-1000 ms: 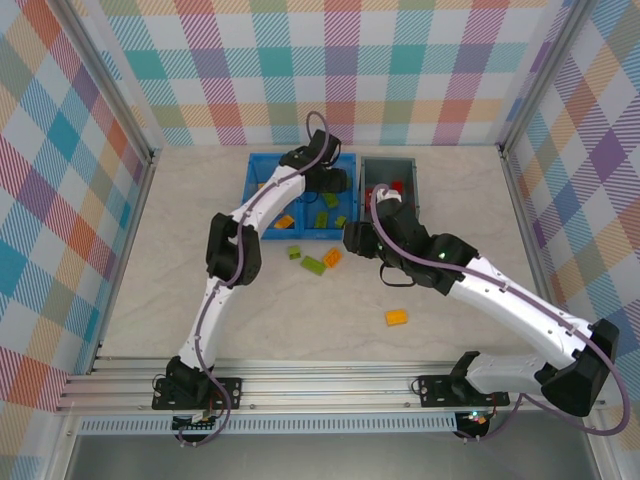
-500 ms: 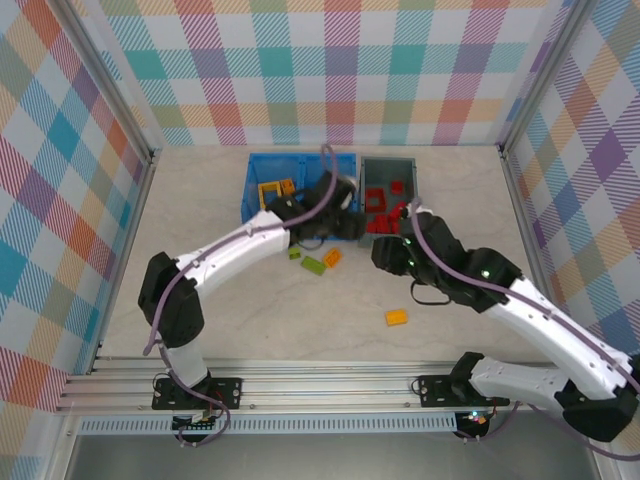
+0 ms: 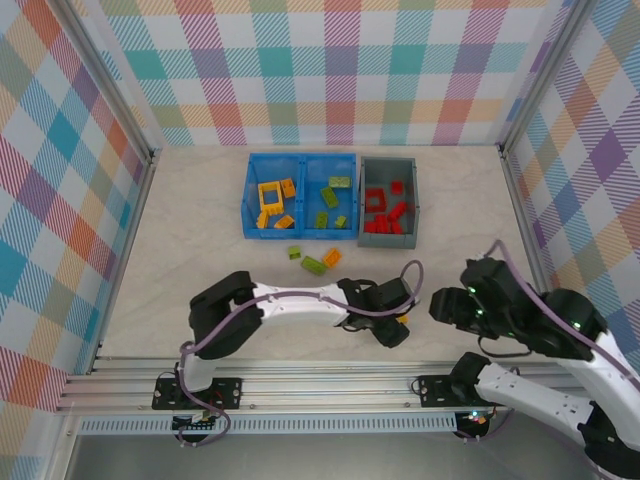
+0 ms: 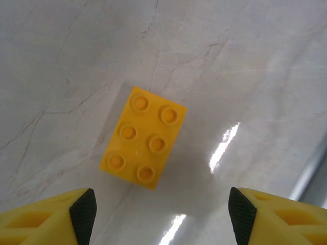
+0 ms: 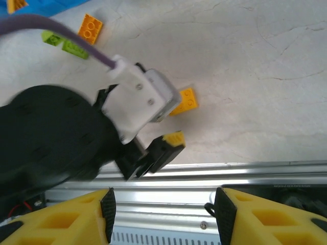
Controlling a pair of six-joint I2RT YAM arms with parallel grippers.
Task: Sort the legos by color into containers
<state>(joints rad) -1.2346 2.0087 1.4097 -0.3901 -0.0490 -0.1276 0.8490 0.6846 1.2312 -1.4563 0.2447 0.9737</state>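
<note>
left claw (image 4: 161, 217): released, jaws wide apart; nothing between them and nothing touched
pads (image 4: 83, 214): black and matte, on hollow yellow plastic finger bodies, one at each bottom corner of the left wrist view
yellow brick (image 4: 143, 144): lies flat on the surface with its studs up, just ahead of the left claw's gap and clear of both pads; it sits close to the near edge, right of middle
brick shape: a 2x3 rectangle with six round studs, glossy hard plastic, sitting skewed to the claw's axis
right claw (image 5: 166, 212): released and empty; over the near right corner, with the ribbed metal rail (image 5: 245, 176) showing between its fingers
right claw build: the same yellow bodies with black pads
surface (image 4: 230, 61): pale marble pattern with thin veins, polished, with streaks of glare
blue bin (image 3: 247, 205): at the far edge, about the middle; smooth plastic, rectangular, two compartments
blue bin, left compartment: a square yellow window frame (image 3: 270, 191) plus orange bricks
blue bin, right compartment: lime bricks (image 3: 335, 184)
grey bin (image 3: 390, 163): touching the blue bin's right side; dark plastic, one compartment, holding red bricks (image 3: 385, 210)
loose bricks: two lime pieces (image 3: 313, 265) and one orange piece (image 3: 332, 257), together on the surface just on the near side of the blue bin and well apart from both claws
</note>
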